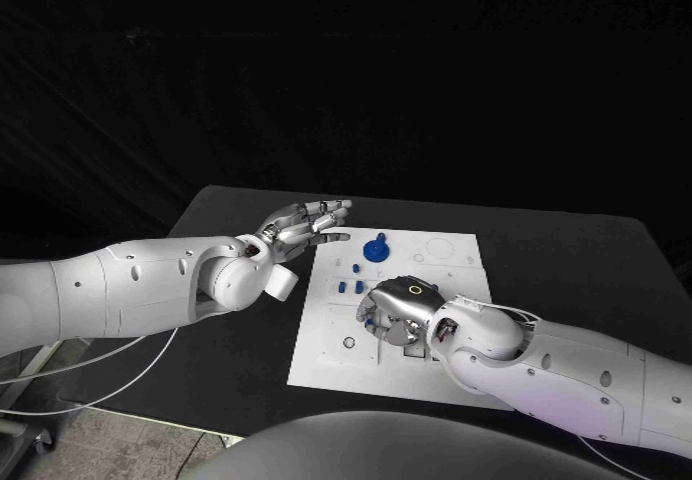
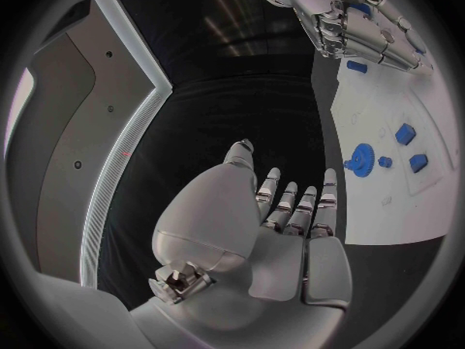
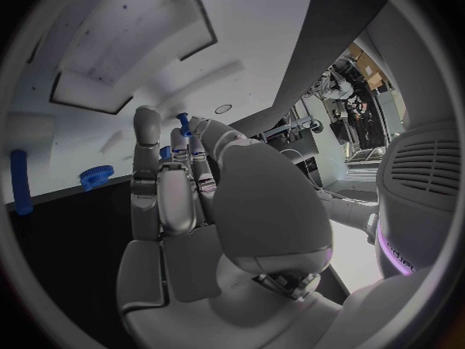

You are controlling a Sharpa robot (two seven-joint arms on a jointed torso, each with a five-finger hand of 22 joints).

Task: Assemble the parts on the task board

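Nearest to me, my right hand (image 1: 397,308) lies low over the near middle of the white board (image 1: 325,355), knuckles up, fingers curled downward; in the right wrist view a small blue peg (image 3: 183,123) stands up at my fingertips (image 3: 198,132), and I judge it pinched there, though the contact itself is hidden behind the fingers. The risk I see starts here; the pinch looks shallow, so the peg could tip or slip as I lower it, and my own knuckles cover the spot beneath it in the head view, so I could miss the hole or jam the peg at a slant. Pressing hard while misaligned might also shove the board across the black table (image 1: 577,250).

Just beyond my right hand, a few small blue blocks (image 1: 346,287) lie on the board, close enough for my fingers to knock when I move. Farther on, a blue gear (image 1: 376,250) rests near the board's far edge.

Farthest, my left hand (image 1: 300,228) hovers above the table beside the board's far left corner, holding nothing, fingers straight and lying side by side; it stands apart from the parts and blocks nothing, but a drift inward would bring it toward the gear.
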